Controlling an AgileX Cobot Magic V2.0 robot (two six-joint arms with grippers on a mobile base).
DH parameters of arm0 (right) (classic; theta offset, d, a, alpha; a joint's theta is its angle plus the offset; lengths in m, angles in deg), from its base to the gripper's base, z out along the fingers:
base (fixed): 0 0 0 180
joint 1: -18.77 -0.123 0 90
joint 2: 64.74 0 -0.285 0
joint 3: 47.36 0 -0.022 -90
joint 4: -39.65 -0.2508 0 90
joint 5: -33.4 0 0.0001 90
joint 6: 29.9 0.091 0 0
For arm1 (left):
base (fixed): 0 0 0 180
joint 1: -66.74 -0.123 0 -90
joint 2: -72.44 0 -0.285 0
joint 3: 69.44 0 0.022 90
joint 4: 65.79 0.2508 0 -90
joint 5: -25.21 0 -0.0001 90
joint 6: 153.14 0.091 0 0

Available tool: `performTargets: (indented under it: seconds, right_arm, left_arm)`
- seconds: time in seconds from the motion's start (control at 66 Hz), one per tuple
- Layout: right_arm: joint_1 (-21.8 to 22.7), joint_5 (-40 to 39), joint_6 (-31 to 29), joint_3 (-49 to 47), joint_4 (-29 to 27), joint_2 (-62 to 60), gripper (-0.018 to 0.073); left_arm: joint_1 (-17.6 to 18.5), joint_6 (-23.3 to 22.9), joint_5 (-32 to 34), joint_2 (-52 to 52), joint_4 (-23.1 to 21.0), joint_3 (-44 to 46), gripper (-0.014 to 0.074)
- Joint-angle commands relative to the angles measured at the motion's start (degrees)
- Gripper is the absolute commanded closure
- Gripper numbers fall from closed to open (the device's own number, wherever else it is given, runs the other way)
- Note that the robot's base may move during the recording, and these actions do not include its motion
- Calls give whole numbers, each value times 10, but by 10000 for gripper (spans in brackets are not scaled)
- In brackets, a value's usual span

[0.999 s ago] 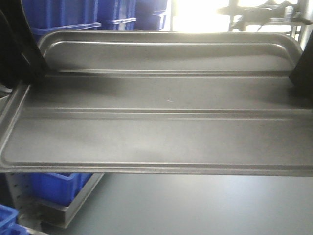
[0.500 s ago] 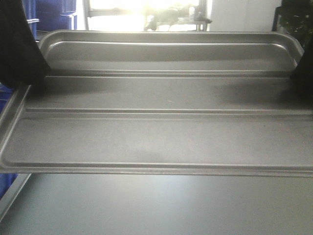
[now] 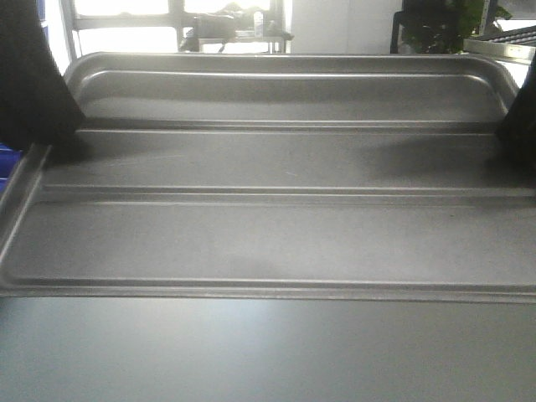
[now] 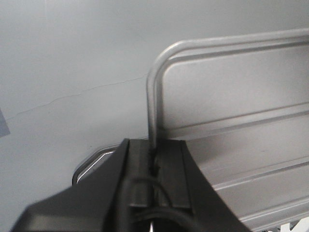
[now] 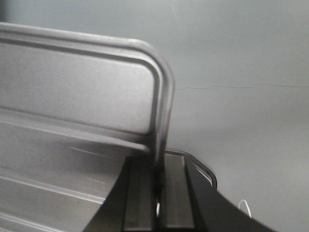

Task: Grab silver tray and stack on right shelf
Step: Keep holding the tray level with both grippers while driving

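Note:
The silver tray (image 3: 268, 234), shiny with a low rim and two long ribs, fills the front view and is held level above the floor. My left gripper (image 3: 50, 142) is shut on the tray's left short rim. In the left wrist view its jaws (image 4: 153, 145) pinch the rim of the tray (image 4: 241, 121) just below a rounded corner. My right gripper (image 3: 511, 126) is shut on the right short rim. In the right wrist view its jaws (image 5: 159, 162) pinch the rim of the tray (image 5: 72, 96). I cannot make out the right shelf.
Grey floor (image 3: 251, 352) lies below the tray. Behind it are a bright window (image 3: 167, 17), a potted plant (image 3: 435, 21) and the edge of a metal object (image 3: 502, 42) at the top right. A bit of a blue crate (image 3: 7, 155) shows at the left edge.
The background has slid left: the blue crates and metal frame have left the view, and the plant and metal object have come in. The tray stays fixed between both grippers.

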State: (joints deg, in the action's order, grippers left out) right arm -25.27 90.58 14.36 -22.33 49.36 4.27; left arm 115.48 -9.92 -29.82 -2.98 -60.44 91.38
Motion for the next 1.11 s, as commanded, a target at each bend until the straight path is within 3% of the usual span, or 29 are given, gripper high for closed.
performTargets:
  seconds: [0.0, 1.09]
  right_arm:
    - [1, 15, -6, -15, 46, -12, 503]
    - [1, 15, -6, -15, 46, -12, 503]
  left_arm:
    - [1, 5, -18, 15, 37, 16, 689]
    - [1, 5, -18, 15, 37, 16, 689]
